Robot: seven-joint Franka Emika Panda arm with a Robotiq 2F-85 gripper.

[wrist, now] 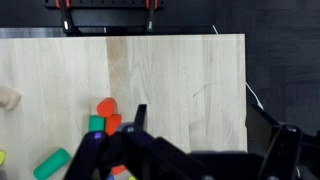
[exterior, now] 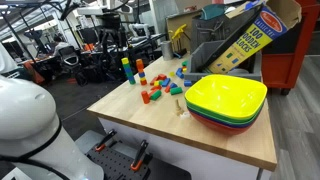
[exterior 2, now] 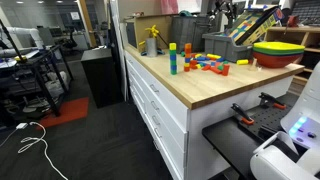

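- At the bottom edge of the wrist view, the gripper (wrist: 210,125) comes in dark from below. Its jaws stand wide apart and hold nothing, with bare wood showing between them.
- Just beside the finger (wrist: 137,120) toward the lower left of that view sits a small huddle of blocks: a red block (wrist: 105,105), a green block (wrist: 96,124) and an orange block (wrist: 113,122). Whether the finger touches any of them cannot be told.
- Further into the lower left corner, a long green block (wrist: 50,163) lies at a slant, apart from the huddle.
- All of these rest on the wooden tabletop (wrist: 180,70), which fills the middle of the wrist view.
- In both exterior views, the scattered blocks (exterior: 155,88) (exterior 2: 205,63) lie at mid-table. A small block tower (exterior: 126,68) (exterior 2: 172,58) stands upright near them.
- A stack of bowls (exterior: 225,100) (exterior 2: 278,50), with a yellow one on top, sits on the same tabletop beside the scatter.
- In the upper right of an exterior view, behind the bowls, a tilted block box (exterior: 250,40) leans at the back of the table.
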